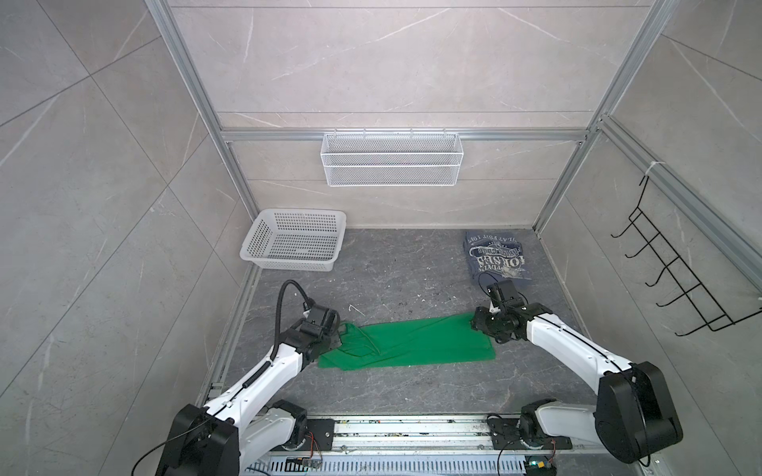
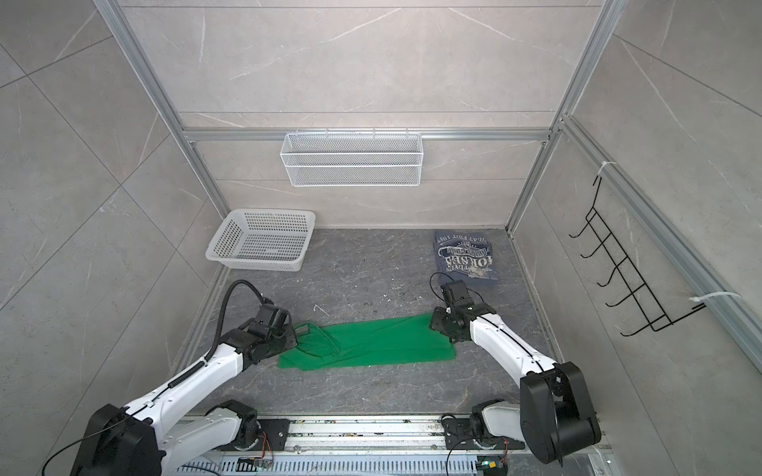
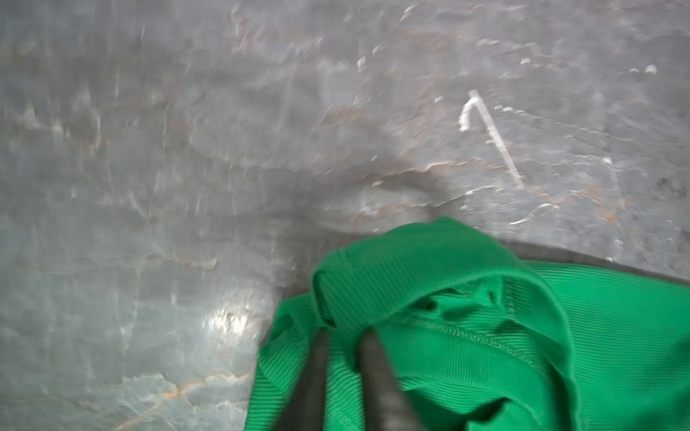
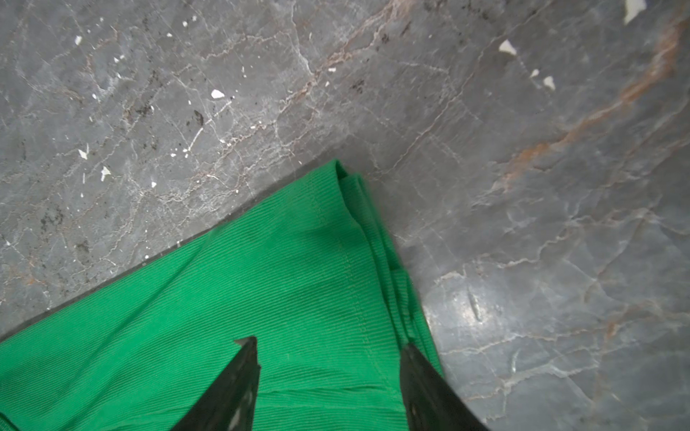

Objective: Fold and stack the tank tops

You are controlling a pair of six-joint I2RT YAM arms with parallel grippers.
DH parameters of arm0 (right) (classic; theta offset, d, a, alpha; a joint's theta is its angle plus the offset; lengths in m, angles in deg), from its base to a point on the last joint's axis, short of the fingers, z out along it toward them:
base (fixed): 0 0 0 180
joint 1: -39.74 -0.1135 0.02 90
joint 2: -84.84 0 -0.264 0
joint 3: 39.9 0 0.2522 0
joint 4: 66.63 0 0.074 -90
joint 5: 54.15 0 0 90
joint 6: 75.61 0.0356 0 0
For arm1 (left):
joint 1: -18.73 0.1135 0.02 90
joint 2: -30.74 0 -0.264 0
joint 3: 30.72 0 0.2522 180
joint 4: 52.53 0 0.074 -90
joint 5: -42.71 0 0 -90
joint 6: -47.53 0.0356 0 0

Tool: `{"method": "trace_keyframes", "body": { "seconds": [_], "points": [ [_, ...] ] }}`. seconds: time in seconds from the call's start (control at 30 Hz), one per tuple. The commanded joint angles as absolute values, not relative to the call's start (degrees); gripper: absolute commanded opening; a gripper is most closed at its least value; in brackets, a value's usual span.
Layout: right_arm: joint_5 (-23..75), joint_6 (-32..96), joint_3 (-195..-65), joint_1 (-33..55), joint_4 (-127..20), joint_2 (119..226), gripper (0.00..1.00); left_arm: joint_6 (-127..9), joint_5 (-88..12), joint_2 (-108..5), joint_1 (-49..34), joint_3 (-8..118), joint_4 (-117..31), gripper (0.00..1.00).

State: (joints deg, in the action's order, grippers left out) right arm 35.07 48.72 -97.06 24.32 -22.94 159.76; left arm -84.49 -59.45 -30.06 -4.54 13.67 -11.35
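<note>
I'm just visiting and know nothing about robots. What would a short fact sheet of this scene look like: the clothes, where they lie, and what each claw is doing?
Green tank top: spread in a long band on the grey surface, between both arms
Blue tank top: folded, far right corner, print up
Left gripper: at the strap end, cloth between its fingers; grip unclear
Right gripper: open, tips over the hem corner
White basket: far left corner, apart from both tops
Stacked: not yet; tops lie apart
</note>
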Motion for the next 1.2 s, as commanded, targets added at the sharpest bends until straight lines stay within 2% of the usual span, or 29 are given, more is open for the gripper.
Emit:
{"method": "trace_keyframes", "body": {
  "seconds": [0.0,0.13,0.27,0.33,0.43,0.57,0.77,0.83,0.97,1.1,1.17],
  "points": [
    [36.17,48.71,-98.47,24.05,-21.31,160.1,0.62,-88.38,-63.46,-28.99,-4.47,13.99,-9.65,0.4],
    [36.53,48.33,-99.37,24.01,-20.46,160.08,0.62,-89.33,-67.99,-24.41,-4.47,15.22,-6.17,0.41],
    [36.6,48.32,-99.6,24.03,-20.34,159.38,0.63,-87.6,-67.08,-18.91,-4.5,15.78,-7.16,0.42],
    [36.58,48.55,-99.68,23.98,-20.28,159.42,0.63,-87.16,-65.73,-19.06,-4.5,17.55,-6.96,0.48],
    [36.42,48.94,-99.44,24.01,-20.85,159.85,0.63,-85.58,-63.85,-24.17,-4.56,21.9,-6.7,0.55],
    [35.79,49.2,-98.9,24.0,-21.49,160.43,0.63,-83.57,-62.77,-37.25,-4.45,29.26,-4.82,0.63],
    [35.96,48.95,-97.8,24.01,-21.14,159.38,0.63,-83.72,-63.33,-48.67,-4.3,33.49,-4.43,0.63],
    [36.14,48.77,-97.55,24.0,-21.09,159.29,0.63,-83.74,-61.84,-50.47,-4.3,34.06,-4.36,0.62],
    [36.59,48.48,-97.32,23.98,-21.05,159.61,0.63,-84.38,-59.63,-50.67,-4.39,33.06,-4.36,0.51],
    [36.66,48.44,-97.52,24.06,-21.27,160.14,0.63,-84.88,-58.72,-47.39,-4.45,30.33,-3.91,0.33],
    [36.46,48.5,-97.69,24.0,-21.5,160.47,0.63,-85.09,-58.55,-44.81,-4.43,28.9,-3.72,0.32]
  ]
}}
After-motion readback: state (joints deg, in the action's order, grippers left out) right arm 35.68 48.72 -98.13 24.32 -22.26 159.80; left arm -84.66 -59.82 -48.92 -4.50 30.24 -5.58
